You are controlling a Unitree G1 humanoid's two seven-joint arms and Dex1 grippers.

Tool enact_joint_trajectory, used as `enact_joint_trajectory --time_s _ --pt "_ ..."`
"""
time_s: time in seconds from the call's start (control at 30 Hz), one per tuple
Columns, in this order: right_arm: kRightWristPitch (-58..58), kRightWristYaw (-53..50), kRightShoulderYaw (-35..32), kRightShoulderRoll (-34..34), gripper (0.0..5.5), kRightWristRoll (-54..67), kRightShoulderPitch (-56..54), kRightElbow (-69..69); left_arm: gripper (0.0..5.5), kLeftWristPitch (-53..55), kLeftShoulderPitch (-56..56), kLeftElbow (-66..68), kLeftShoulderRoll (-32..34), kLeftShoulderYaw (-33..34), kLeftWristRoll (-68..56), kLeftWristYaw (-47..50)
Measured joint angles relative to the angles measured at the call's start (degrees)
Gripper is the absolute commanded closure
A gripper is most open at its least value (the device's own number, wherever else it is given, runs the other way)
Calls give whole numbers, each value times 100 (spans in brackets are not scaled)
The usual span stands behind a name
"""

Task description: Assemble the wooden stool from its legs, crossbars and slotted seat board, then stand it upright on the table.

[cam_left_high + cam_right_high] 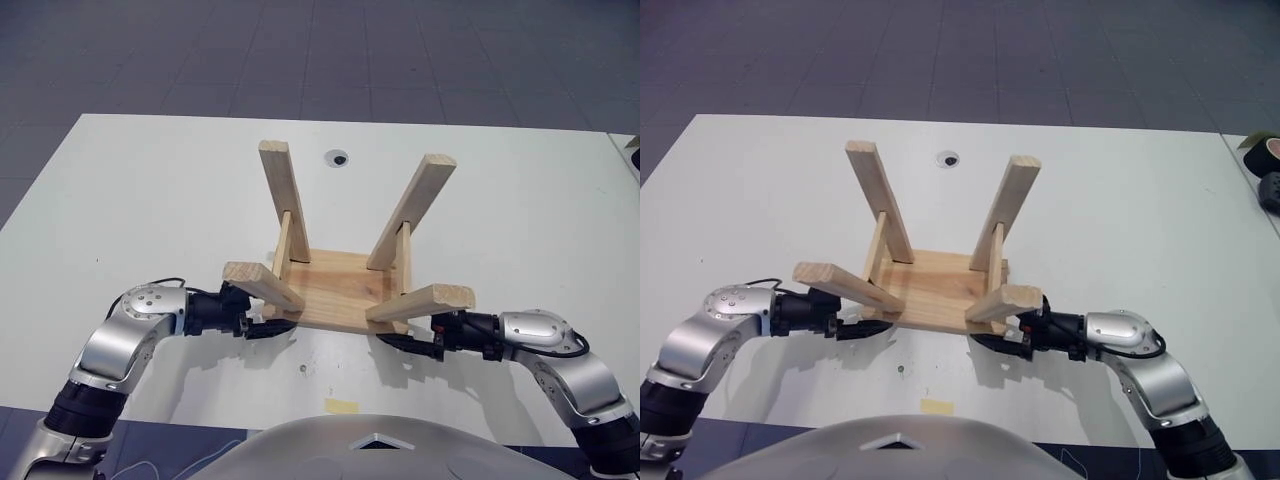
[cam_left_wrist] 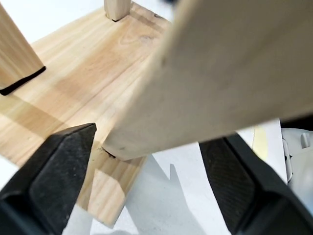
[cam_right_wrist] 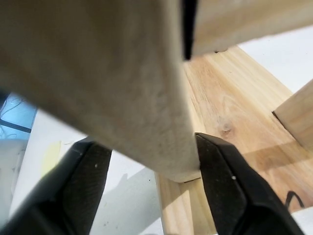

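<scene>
So your stool (image 1: 335,270) is sitting upside down in the middle of the table (image 1: 150,200). The seat (image 1: 335,290) is flat on the tabletop and all four legs point up and splay outward. The crossbars (image 1: 283,240) run between the legs on each side.

Your left gripper (image 1: 275,328) is down low at the near-left corner of the seat. Its fingers (image 2: 54,181) are spread wide and straddle the base of the near-left leg (image 1: 262,284), with a sliver of gap showing on one side, so it's around the leg and not clamped.

It's the same deal on the other side. Your right gripper (image 1: 395,342) is at the near-right corner with its fingers (image 3: 230,191) parted either side of the near-right leg (image 1: 420,303). One finger is right up against the wood and the other stands off a bit.

There's also a small round hole (image 1: 338,158) in the table behind the stool, and a bit of yellow tape (image 1: 340,406) at the near edge.
</scene>
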Motion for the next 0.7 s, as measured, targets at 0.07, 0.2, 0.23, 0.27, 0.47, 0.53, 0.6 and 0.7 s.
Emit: enact_joint_trajectory --time_s 0.07,0.2,0.23,0.27,0.47,0.53,0.6,0.7 --pt "127 -11 -26 3 341 137 38 -91 278 260 -85 -36 -28 73 -226 5" --pt "529 -11 -252 9 390 649 21 -306 323 970 -194 -223 -60 379 -818 201" --pt "639 -20 -360 8 400 819 4 -366 325 1240 -224 -320 -88 535 -1041 332" --pt "789 -45 -511 10 414 1058 -27 -427 326 1586 -294 -406 -181 740 -1344 552" --pt "1859 -920 -1292 540 442 3051 -173 -590 337 3288 -911 -588 -897 1880 -3111 2529" --pt "2100 -1304 -1426 711 405 3484 -263 -557 337 3632 -1123 -429 -1121 2104 -3681 3342" --pt "2133 -1617 -1479 797 371 3484 -421 -484 301 3894 -1404 -125 -1349 2255 -4265 4194" --pt "2161 -2085 -1509 818 316 3227 -844 -25 258 4042 -2034 533 -1790 2574 -5098 5516"
